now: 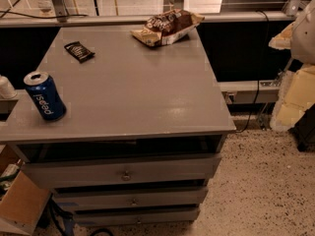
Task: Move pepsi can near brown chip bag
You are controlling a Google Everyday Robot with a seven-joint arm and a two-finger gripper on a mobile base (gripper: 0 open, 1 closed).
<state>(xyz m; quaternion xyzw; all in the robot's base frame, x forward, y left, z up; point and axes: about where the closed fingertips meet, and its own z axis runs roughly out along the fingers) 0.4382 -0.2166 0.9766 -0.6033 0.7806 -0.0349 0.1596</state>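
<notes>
The pepsi can (45, 96) is dark blue with white lettering and a silver top. It stands upright at the front left corner of the grey cabinet top (138, 87). The brown chip bag (169, 26) lies at the back edge, right of centre, dark brown with cream edges. My gripper (294, 77) shows only as pale white and cream parts at the right edge of the camera view. It is off the cabinet to the right, holds nothing, and is far from both the can and the bag.
A small flat black packet (79, 51) lies at the back left of the top. The cabinet has several drawers (123, 173) below, the uppermost slightly open. A cardboard box (17, 200) sits on the floor at the lower left. A rail runs behind the cabinet.
</notes>
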